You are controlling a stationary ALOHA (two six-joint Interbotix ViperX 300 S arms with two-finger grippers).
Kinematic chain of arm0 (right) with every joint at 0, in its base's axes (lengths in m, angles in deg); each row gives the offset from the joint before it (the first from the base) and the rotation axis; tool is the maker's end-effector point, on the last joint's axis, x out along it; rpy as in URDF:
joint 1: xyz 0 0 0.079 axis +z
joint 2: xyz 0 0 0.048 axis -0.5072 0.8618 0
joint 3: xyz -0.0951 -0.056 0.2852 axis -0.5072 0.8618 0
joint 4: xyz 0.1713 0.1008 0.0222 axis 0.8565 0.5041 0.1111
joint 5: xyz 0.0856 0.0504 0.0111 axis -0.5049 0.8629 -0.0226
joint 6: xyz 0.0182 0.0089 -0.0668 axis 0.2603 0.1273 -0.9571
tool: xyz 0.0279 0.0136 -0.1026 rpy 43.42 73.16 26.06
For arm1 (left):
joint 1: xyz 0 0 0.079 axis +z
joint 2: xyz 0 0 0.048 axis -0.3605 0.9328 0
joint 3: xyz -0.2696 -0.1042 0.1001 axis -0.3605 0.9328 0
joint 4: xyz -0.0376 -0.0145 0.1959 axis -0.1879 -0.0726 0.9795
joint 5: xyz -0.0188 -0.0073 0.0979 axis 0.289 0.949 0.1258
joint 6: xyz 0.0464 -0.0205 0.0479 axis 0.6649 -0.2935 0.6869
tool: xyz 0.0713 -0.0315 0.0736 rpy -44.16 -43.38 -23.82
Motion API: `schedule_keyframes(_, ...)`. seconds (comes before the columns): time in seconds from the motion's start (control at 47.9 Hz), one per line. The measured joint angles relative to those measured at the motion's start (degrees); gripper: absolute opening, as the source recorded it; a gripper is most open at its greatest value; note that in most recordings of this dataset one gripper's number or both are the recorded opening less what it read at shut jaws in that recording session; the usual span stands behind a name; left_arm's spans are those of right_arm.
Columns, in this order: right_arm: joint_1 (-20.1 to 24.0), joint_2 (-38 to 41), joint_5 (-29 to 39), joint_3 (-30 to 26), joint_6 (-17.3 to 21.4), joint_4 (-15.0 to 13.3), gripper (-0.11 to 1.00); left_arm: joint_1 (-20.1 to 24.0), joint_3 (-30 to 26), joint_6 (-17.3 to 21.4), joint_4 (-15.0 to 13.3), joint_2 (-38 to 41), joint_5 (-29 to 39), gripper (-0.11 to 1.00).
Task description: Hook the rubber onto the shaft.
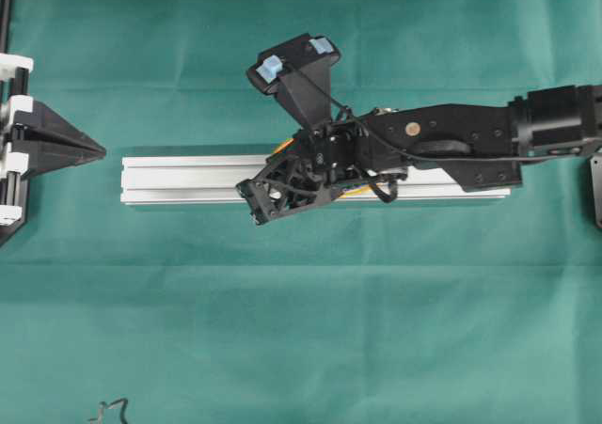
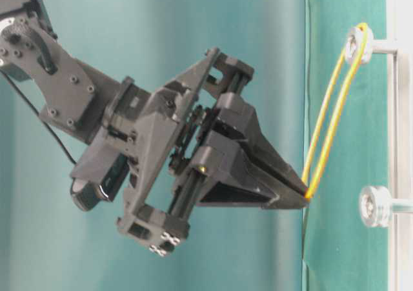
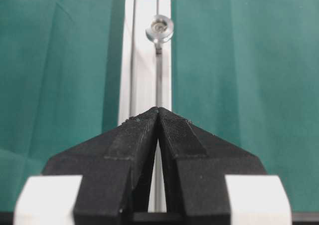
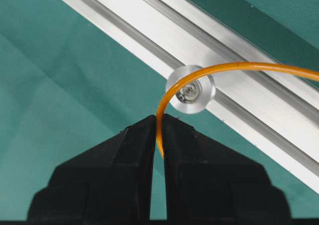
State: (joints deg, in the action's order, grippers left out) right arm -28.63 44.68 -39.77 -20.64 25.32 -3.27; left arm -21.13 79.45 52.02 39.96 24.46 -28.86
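Right claw (image 4: 158, 135) pinched shut on the rubber (image 4: 239, 66), thin orange band clamped between its 2 black ribbed fingertips (image 4: 134, 145). From the tips the rubber curves up past 1 round metal shaft head (image 4: 191, 90) and runs off along the rail (image 4: 259, 110). In the table-level view the rubber is a stretched slim loop, 2 strands, far end hooked round the upper shaft (image 2: 357, 44), near end held at the claw tips just beside the lower shaft (image 2: 376, 206); not on it. 2 shafts total, both silver flanged pegs sticking out of 1 grooved aluminium rail. Left claw (image 3: 158, 112) closed, tips touching, holding nothing, parked at the left edge well apart. Green cloth tabletop (image 1: 301, 330), creased. 1 small dark wire squiggle (image 1: 110, 411) at the bottom edge.
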Motion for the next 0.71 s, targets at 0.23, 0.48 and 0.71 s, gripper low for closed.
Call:
schedule_keyframes(0.23, -0.3, 1.8, -0.1, -1.1, 0.2, 0.0, 0.08, 0.0, 0.0, -0.1, 0.0, 0.0, 0.0, 0.02)
schedule_keyframes(0.48, -0.7, 3.1, 0.0, -2.2, 0.6, 0.4, 0.08, 0.1, 0.0, 0.0, 0.0, 0.0, 0.0, 0.02)
schedule_keyframes(0.71, -1.0, 4.8, -0.1, -3.6, 0.6, 0.9, 0.08, 0.1, 0.0, 0.0, 0.0, 0.0, 0.0, 0.02)
